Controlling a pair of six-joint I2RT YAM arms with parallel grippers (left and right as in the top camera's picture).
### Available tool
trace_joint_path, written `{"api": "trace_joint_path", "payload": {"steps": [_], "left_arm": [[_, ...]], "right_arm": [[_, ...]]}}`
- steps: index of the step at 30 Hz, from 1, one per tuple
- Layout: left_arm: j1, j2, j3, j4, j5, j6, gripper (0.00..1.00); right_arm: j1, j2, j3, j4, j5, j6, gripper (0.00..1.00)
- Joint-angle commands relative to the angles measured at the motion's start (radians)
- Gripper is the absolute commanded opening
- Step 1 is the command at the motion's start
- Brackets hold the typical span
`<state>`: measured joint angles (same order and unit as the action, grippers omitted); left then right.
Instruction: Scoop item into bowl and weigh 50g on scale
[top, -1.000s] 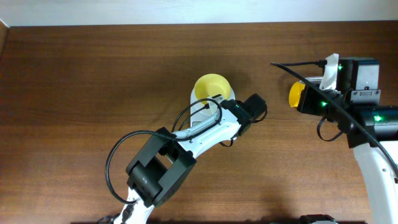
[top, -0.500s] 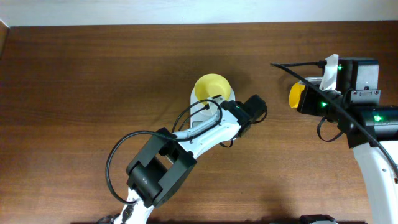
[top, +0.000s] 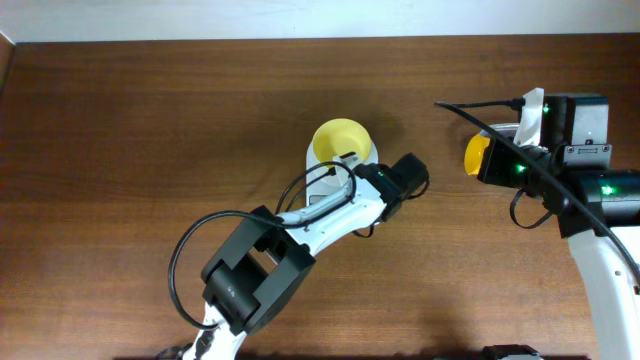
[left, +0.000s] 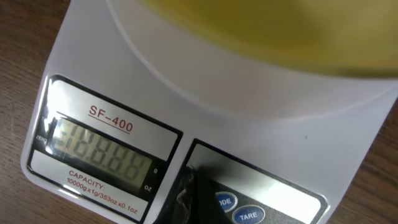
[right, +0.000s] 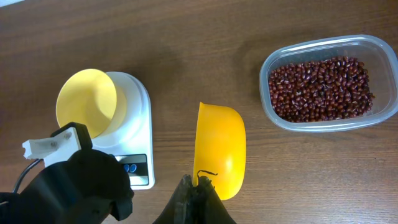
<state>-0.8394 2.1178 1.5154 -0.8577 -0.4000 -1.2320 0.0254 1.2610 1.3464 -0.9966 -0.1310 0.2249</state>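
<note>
The pale yellow bowl (top: 340, 139) stands on the white scale (top: 316, 163); both also show in the right wrist view, the bowl (right: 87, 99) and the scale (right: 138, 106). My left gripper (left: 189, 196) is shut, its black tip resting on the scale's (left: 249, 124) button panel just left of the blue MODE and TARE buttons; the display shows all digits lit. The bowl's rim and inside fill the top of that view. My right gripper (right: 200, 183) is shut on the handle of the empty yellow scoop (right: 221, 146). The beans (right: 320, 87) lie in a clear container.
The clear plastic container (right: 267, 62) sits right of the scoop on the brown wooden table; in the overhead view it is hidden under my right arm. My left arm (top: 330, 205) reaches across to the scale from the lower left. The scoop (top: 476, 152) hangs right of the scale.
</note>
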Motion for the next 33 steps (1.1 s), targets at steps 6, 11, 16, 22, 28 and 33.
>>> {"api": "trace_joint_path", "payload": {"steps": [6,11,16,22,28,33], "left_arm": [[0.019,0.027,-0.043,0.005,0.037,-0.013,0.0],[0.019,0.031,-0.071,0.031,0.037,-0.013,0.0],[0.018,0.08,-0.074,0.037,0.037,-0.013,0.0],[0.007,0.08,-0.075,0.005,0.045,-0.013,0.0],[-0.002,0.08,-0.075,-0.02,0.055,-0.013,0.0],[-0.005,0.08,-0.075,0.035,0.056,0.048,0.0]], "right_arm": [[-0.006,-0.016,0.02,-0.002,0.013,-0.012,0.04],[-0.006,-0.016,0.02,-0.002,0.013,-0.012,0.04],[-0.006,-0.016,0.02,-0.003,0.013,-0.012,0.04],[-0.006,-0.016,0.02,-0.003,0.012,-0.012,0.04],[-0.006,-0.016,0.02,-0.003,0.012,-0.012,0.04],[-0.006,-0.016,0.02,-0.003,0.012,-0.012,0.04]]}}
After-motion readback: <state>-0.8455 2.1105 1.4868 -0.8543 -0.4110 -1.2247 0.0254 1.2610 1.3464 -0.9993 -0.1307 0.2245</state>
